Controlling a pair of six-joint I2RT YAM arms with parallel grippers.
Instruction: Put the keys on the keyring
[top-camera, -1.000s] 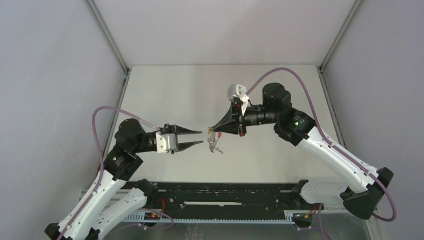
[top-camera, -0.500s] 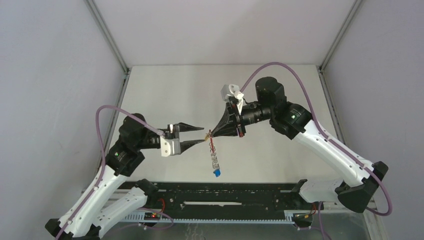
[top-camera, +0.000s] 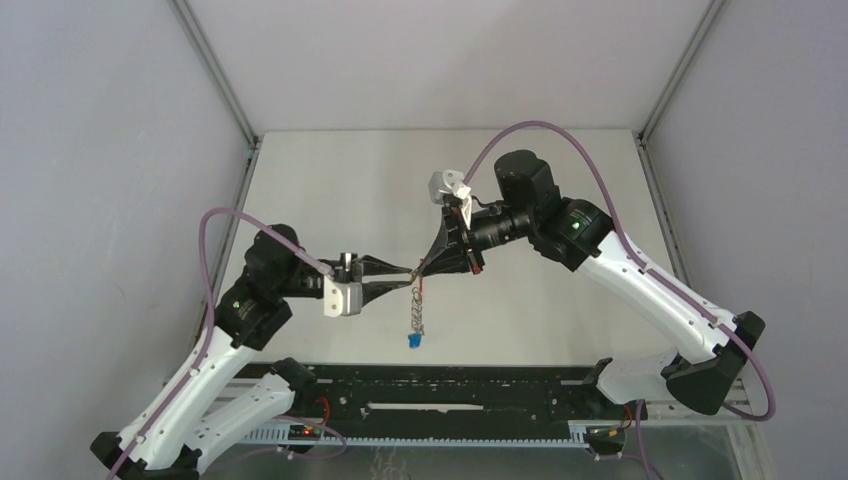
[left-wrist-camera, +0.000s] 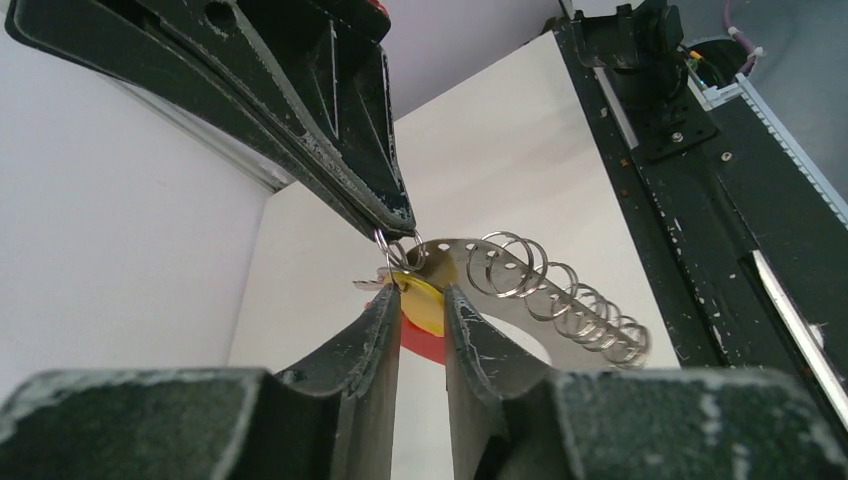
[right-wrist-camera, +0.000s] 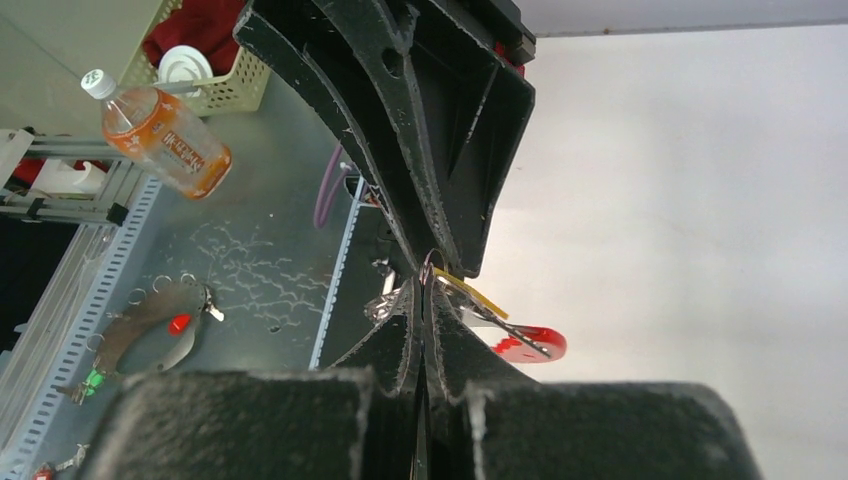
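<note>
Closing in from the left, the left gripper (top-camera: 410, 277) has drawn its fingers down from the wide spread of a second ago to a narrow gap. Its tips now meet those of the right gripper (right-wrist-camera: 422, 292) above the middle of the table (top-camera: 330, 190). In the left wrist view the round head of the yellow key (left-wrist-camera: 427, 303) sits in that gap, right at the fingertips; whether the pads actually press on it I cannot tell. The right gripper is pinched tight on a thin wire ring at the top of the keyring (left-wrist-camera: 540, 285), and both arms have drifted only a little while it held on. Just below the pinch the red tag (right-wrist-camera: 530, 345) hangs beside the yellow key. The string of metal rings was bunched under the right gripper a second ago and swung out to the near right half a second ago. It now hangs straighter on the near side of the two grippers, with the blue key (top-camera: 412, 340) dangling at its lowest end. That suggests the blue key is already attached and the two-handed stage has begun: the right holds the ring steady while the left takes the yellow key. Whether the yellow key is already threaded on the ring is too small to tell.
</note>
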